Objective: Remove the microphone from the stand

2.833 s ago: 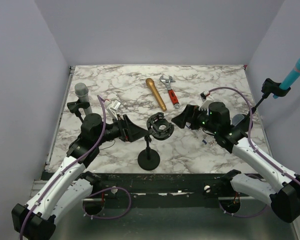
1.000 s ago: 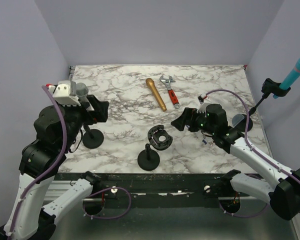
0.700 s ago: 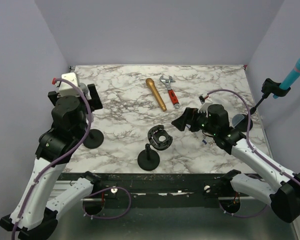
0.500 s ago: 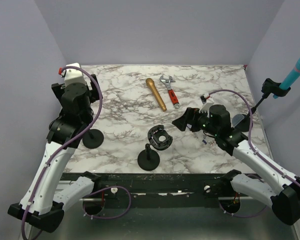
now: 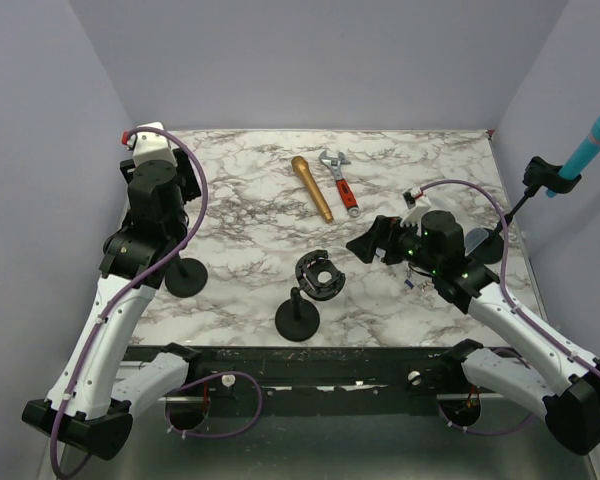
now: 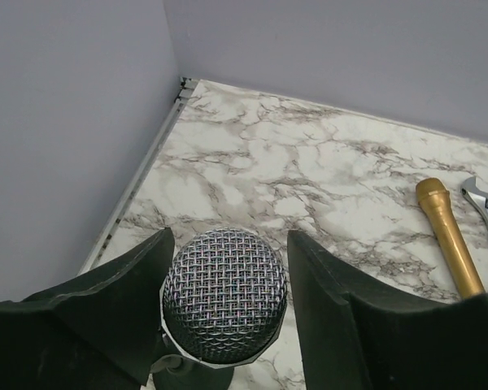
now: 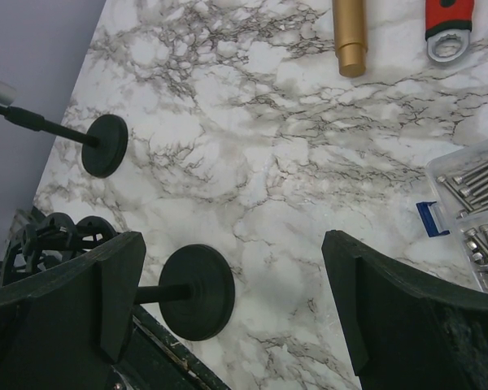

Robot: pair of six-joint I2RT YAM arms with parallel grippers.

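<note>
1. Your left arm had swung up and back toward the left rear of the table (image 5: 250, 170) since the earlier view.
2. Its end effector (image 6: 228, 244) straddled the mesh head of the microphone (image 6: 224, 294), one finger on each side.
3. You could not tell whether those fingers pinched the head or merely grazed it.
4. The microphone sat in its stand (image 5: 186, 277).
5. Your right end effector (image 7: 233, 272) hung spread wide, holding nothing.

Plain lavender walls (image 5: 310, 60) are closing in the scene at the left, top and right of the frame. A white surface (image 5: 250, 170) veined with grey marble is filling the middle, lying under soft, even light. A dark rail (image 5: 370, 358) is running along its lower edge.
</note>
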